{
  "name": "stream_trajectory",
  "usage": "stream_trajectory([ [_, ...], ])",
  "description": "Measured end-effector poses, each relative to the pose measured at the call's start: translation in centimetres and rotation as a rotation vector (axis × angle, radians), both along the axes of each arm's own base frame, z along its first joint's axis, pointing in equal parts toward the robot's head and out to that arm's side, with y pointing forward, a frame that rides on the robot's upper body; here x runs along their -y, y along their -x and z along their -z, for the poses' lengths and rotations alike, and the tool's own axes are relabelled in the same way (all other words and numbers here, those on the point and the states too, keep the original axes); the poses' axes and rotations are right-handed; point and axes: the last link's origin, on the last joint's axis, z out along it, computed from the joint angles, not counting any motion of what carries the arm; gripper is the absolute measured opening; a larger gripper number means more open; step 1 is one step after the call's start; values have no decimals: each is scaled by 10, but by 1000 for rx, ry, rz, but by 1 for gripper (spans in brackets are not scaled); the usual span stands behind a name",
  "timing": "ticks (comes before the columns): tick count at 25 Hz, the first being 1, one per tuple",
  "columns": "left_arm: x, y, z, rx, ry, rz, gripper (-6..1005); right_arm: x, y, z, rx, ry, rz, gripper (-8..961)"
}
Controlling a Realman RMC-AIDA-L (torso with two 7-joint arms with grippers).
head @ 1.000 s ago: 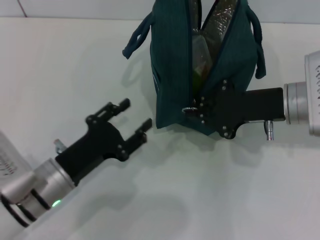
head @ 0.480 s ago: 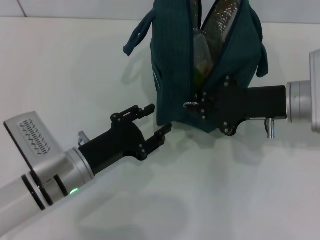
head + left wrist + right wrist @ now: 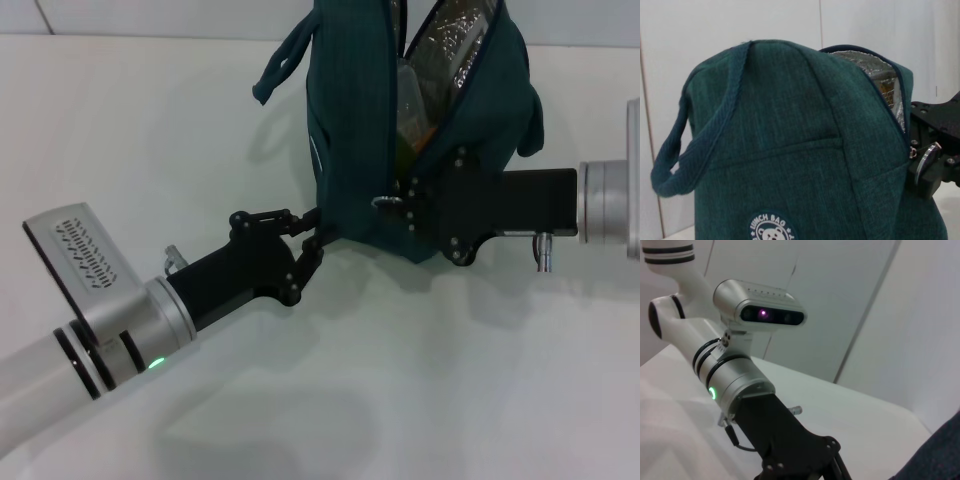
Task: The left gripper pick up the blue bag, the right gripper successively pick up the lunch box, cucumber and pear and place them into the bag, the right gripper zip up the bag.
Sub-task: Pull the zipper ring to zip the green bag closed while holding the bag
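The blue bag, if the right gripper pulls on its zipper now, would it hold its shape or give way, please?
The blue bag would probably give: it is soft fabric, with a limp handle. The left gripper at its lower corner may steady it. It bulges, so it likely carries some weight. The right gripper is at the zipper pull.

The head camera looks steeply down on the white table (image 3: 480, 380), the blue bag (image 3: 355, 130) at top centre. The left wrist camera sits level and very close to that bag (image 3: 790, 150), filling its frame. The right wrist camera faces across at the left hand (image 3: 832, 470), near, bag edge lower right.
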Motion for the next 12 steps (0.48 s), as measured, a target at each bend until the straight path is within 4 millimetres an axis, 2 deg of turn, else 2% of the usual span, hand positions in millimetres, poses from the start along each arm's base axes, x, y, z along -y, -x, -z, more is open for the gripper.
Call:
stream_trajectory([
  [5, -5, -3, 1, -20, -4, 20, 179, 0, -4, 0, -26, -19, 4, 11],
  [10, -5, -2, 1, -51, -20, 39, 64, -1, -5, -1, -47, -38, 2, 11],
  [12, -4, -2, 2, -61, -20, 51, 63, -1, -6, -1, -68, -58, -1, 11],
])
